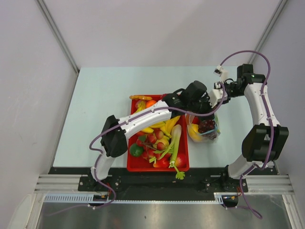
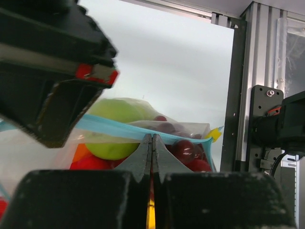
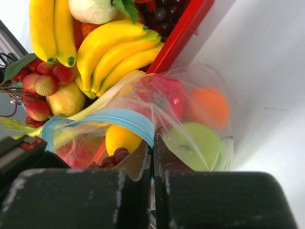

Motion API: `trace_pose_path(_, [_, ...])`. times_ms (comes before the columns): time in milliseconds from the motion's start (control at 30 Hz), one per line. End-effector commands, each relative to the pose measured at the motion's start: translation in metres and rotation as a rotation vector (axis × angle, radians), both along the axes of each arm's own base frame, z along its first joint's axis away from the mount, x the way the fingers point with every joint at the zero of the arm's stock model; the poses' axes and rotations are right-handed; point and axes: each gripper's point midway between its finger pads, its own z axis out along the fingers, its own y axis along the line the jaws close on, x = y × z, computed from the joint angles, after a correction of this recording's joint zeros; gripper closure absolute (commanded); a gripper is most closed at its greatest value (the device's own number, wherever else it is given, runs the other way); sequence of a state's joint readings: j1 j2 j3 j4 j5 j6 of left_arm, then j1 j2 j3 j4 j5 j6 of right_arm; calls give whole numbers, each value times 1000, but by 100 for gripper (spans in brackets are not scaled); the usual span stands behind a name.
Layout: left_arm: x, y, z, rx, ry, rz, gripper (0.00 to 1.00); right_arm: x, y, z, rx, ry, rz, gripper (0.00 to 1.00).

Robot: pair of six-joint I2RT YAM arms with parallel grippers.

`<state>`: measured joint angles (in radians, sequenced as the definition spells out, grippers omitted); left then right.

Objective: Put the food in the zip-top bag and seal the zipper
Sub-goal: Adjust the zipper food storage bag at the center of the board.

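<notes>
**Two robot claws pinching the blue zipper of a filled zip-top bag**

The left claw [image 2: 151, 138] is clenching tight, its two dark fingertips meeting on the lower edge of the blue-teal zipper [image 2: 114, 130]. The right claw [image 3: 152, 147] is likewise clenching on the same strip where it curves round the open mouth. Judging from this, the two are gripping the strip at separate spots so that one can be steadying the mouth while the other is pressing it closed; part of the mouth is gaping in a loop, so the seal looks unfinished.

The clear zip-top bag [image 1: 205, 131] is lying just right of the red tray [image 1: 135, 168], and food is already sitting inside it: a green pear [image 3: 195, 143], an orange fruit [image 3: 209, 105] and dark grapes [image 1: 206, 125]. More toy food, including bananas [image 3: 114, 47], is heaping in the tray.

Everything is resting on a pale blue-green surface [image 1: 95, 95], with plain white walls [image 1: 143, 28] enclosing it on three sides
</notes>
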<state>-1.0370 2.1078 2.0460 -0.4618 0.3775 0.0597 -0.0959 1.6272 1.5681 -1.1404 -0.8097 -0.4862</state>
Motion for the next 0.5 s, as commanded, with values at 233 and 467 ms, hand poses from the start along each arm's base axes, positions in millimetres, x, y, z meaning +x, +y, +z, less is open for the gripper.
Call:
trace_pose_path(233, [1,39,115,-198,-159,-13,100,5,2,1,23,-28,23,100])
trace_pose_path(467, [53,49,104,-135,-262,160,100,3,2,6,25,-46,24,100])
